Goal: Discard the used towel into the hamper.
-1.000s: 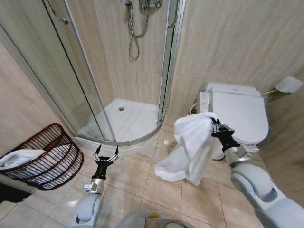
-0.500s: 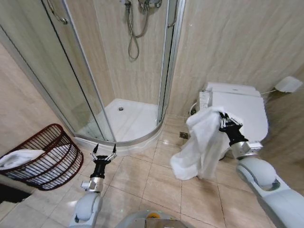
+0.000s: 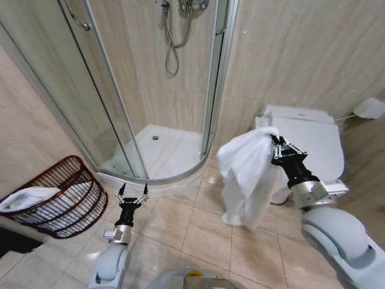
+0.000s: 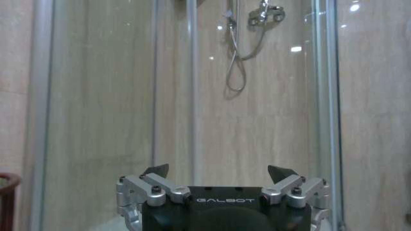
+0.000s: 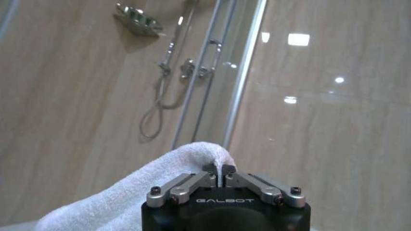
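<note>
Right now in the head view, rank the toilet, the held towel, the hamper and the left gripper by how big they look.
1. Toilet and hamper: look alike, unsure.
2. Towel, shut in the right gripper.
3. Left gripper, open, smallest.

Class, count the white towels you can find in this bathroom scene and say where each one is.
2. One towel hangs from the shut right gripper in front of the toilet. Another towel lies in the hamper on the floor. More may be hidden beneath it.

The head camera looks down from above at the floor (image 3: pixel 198 232). Both wrist cameras look along their arms toward the shower hose (image 4: pixel 236 62), and all 3 views share it.
</note>
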